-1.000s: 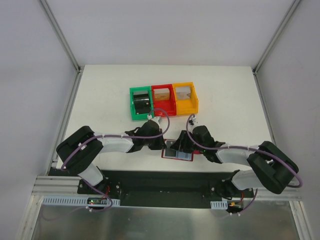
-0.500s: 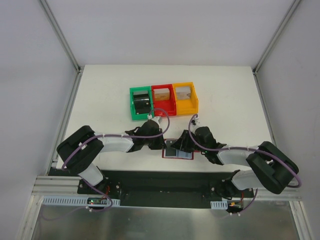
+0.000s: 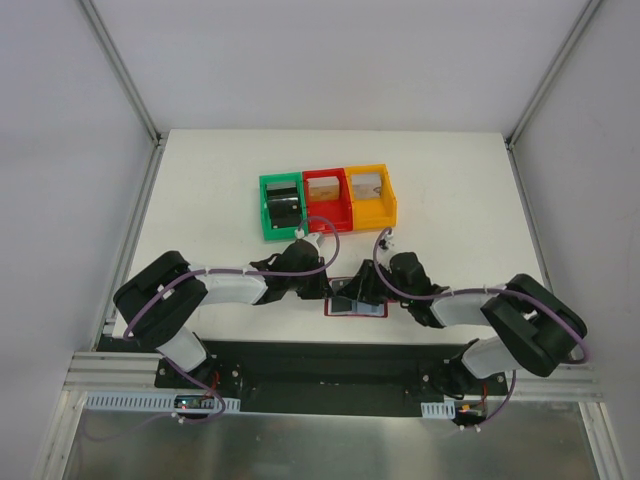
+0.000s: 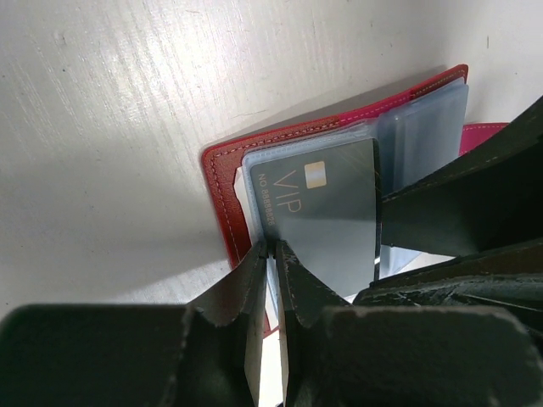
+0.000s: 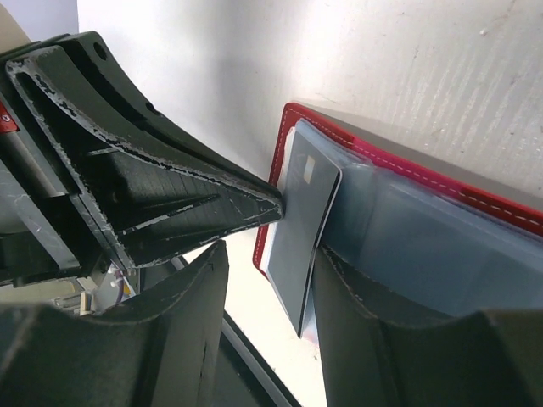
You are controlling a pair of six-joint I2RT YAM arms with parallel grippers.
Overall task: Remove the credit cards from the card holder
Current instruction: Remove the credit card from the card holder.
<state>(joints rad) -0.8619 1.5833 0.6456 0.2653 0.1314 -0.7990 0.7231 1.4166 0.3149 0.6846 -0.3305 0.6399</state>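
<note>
While the card holder (image 3: 357, 306) lies open and flat near the front edge of the tabletop (image 3: 460, 200), it is flanked by both arms, the left end effector (image 3: 322, 290) at its left edge and the right end effector (image 3: 362, 288) over its left half. Its dark-red cover is seen face down, with grey-blue clear pockets (image 5: 424, 246) turned up.

In the left wrist view, the left fingers (image 4: 254, 288) are drawn nearly together, with only a thin slit between them. Their tips are pinched on the near edge of the holder, beside the corner of a dark card (image 4: 327, 212) marked "VIP" with a small gold chip. That card is lifted partly out of its pocket and tilted up from the holder.

In the right wrist view, the same card is seen standing on edge between the 2 right fingers (image 5: 178, 331). A narrow spread is kept there: the card lies against the right-hand finger, while a strip of white tabletop shows between it and the other finger, so it is bracketed, not clamped. The left fingertip is seen touching the holder's edge just beside the card.

Farther back, 3 bins are set in a row, green (image 3: 266, 212), red (image 3: 328, 212) and yellow (image 3: 372, 210), well apart from the holder. A black block (image 3: 285, 207) sits in the green one.
</note>
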